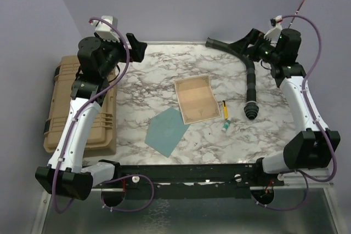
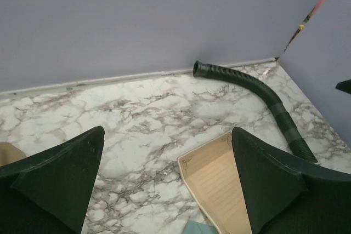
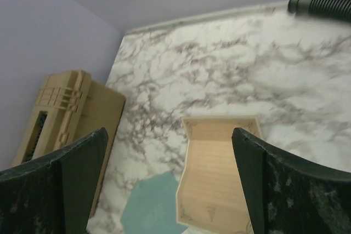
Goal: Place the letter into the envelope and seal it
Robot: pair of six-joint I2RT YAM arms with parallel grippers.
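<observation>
Lying flat near the middle of the grey-veined white marble worktop (image 1: 153,75), the tan-beige rectangular paper letter (image 1: 194,98) with its thin darker border has nothing holding it. Its near left corner meets the far corner of the flat teal paper envelope (image 1: 167,131), which sits turned at an angle just nearer the arm bases. I cannot make out whether the envelope's flap is open.

To my eye the job has not begun: the first step, picking up the letter, is the one in hand. That calls for one arm to come down and get a thin sheet off a smooth surface, probably by an edge or corner, while the other steadies or opens the envelope.

The left jaws hang high over the far left of the worktop, spread wide and empty. In their own view only the letter's far corner shows, low down and close to the right-hand finger. The right jaws hang high at the far right, equally wide and empty. Their view shows the letter low between the two fingers, with the envelope beside it towards the left one. Both sets are well apart from the paper.

Just right of the letter lie a slim yellow pen (image 1: 225,109) and a small green-and-white object (image 1: 225,127) too small to identify. Beyond them curves a black ribbed plastic hose (image 1: 250,78), and a tan hard plastic case (image 1: 82,113) sits at the left edge.
</observation>
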